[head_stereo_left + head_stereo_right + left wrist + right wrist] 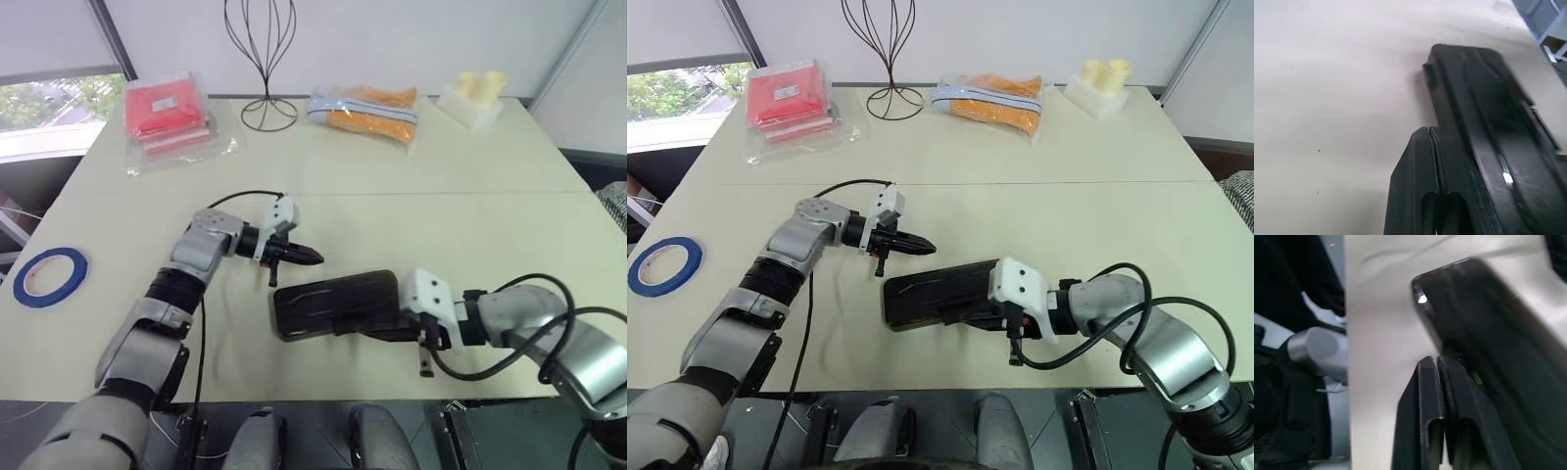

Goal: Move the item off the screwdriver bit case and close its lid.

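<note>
The screwdriver bit case (333,304) lies flat near the table's front edge, dark and glossy. Its lid (338,292) is down over it. The item, a blue tape ring (49,277), rests on the table at the far left, well away from the case. My left gripper (313,258) is shut, pointing right, and hovers just beyond the case's far left corner; in the left wrist view its fingertips (1422,139) are together with the case (1488,122) ahead. My right gripper (361,330) is shut with nothing in it, its tips against the case's near edge (1484,333).
Along the back of the table stand a red packet (167,117), a black wire stand (265,59), an orange bag (367,108) and a white block with yellow cups (475,96). The table's front edge (323,399) runs just below the case.
</note>
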Motion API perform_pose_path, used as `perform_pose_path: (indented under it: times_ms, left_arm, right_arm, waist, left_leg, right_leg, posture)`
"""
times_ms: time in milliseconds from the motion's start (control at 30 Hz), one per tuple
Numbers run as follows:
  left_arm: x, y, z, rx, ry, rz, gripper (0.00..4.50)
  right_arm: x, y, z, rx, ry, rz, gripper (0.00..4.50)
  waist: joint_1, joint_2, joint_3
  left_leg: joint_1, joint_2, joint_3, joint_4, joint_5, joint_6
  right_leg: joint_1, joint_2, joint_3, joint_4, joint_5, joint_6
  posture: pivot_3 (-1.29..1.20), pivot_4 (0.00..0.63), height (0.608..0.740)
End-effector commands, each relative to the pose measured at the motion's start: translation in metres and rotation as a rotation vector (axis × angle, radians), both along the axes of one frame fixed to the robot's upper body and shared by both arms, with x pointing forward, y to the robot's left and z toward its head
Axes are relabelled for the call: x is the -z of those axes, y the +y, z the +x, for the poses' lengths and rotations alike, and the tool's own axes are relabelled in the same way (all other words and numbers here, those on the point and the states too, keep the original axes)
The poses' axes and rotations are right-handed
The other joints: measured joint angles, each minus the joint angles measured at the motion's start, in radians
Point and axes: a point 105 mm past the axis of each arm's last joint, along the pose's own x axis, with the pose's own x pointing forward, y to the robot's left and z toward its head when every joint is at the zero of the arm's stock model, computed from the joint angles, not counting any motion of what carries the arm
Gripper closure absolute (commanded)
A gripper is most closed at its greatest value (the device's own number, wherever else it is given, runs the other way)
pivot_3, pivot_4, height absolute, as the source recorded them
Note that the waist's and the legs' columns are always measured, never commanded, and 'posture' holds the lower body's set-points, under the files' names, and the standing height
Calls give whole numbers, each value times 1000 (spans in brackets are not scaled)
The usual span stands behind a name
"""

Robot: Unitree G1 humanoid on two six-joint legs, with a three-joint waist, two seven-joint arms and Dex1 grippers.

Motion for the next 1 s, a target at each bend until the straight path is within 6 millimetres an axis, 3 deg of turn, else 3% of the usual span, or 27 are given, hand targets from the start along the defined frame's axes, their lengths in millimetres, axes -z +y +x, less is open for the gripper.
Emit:
perform_pose_path:
  times_ms: [33,533,1000]
  left_arm:
    - [-6,-10,6,18,-54,9,4500]
    - [9,-34,-2,89,-70,12,4500]
    - [36,-34,-21,160,-19,76,4500]
  right_arm:
    - [9,7,1,-17,-17,-15,4466]
    - [29,6,28,78,-90,-65,4466]
    - [36,3,41,141,-137,-83,4466]
  waist:
    - [1,0,0]
    - [1,-1,1]
    - [-1,-1,1]
  left_leg:
    - [0,0,0,0,0,0]
    - [0,0,0,0,0,0]
    - [0,0,0,0,0,0]
  right_leg:
    - [0,0,0,0,0,0]
    - [0,0,0,0,0,0]
    - [0,0,0,0,0,0]
  posture:
    - [0,150,740]
    - [0,150,740]
    - [0,150,740]
